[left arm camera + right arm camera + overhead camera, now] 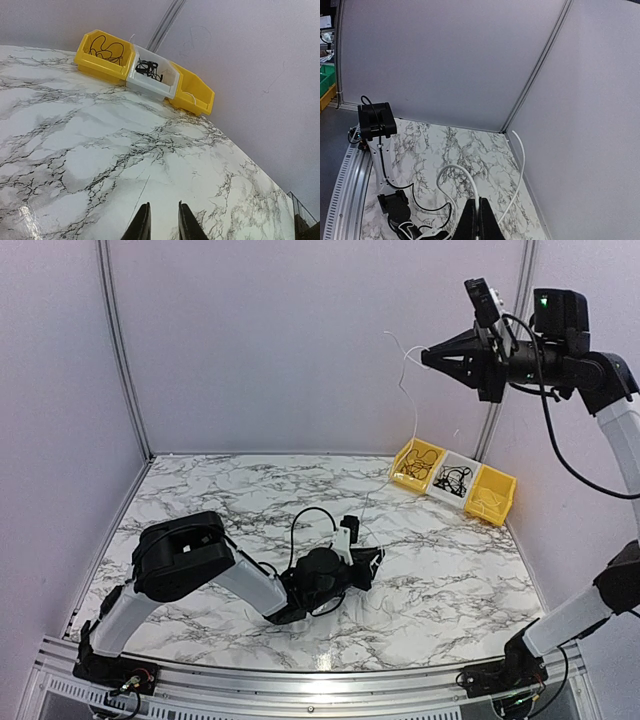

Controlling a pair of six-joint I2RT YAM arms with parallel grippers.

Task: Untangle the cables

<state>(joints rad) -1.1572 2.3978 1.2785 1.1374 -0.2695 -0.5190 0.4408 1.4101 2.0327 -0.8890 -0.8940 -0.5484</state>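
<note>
Right hand [426,357] high, tight on white cable [454,167]; left hand [162,209] low near table [75,160], fingers [186,222] narrowly apart.

The left arm [185,558] and right arm [622,430] share one build: white tubular links between bulky matte-black joint housings. A thin black wire loop [312,508] rides the left wrist. A thicker black cable [551,430] trails the right arm, whose upper housing shows a small green light [543,300]. The left tool [162,222] and right tool [479,220] have tapered black fingers.
</note>
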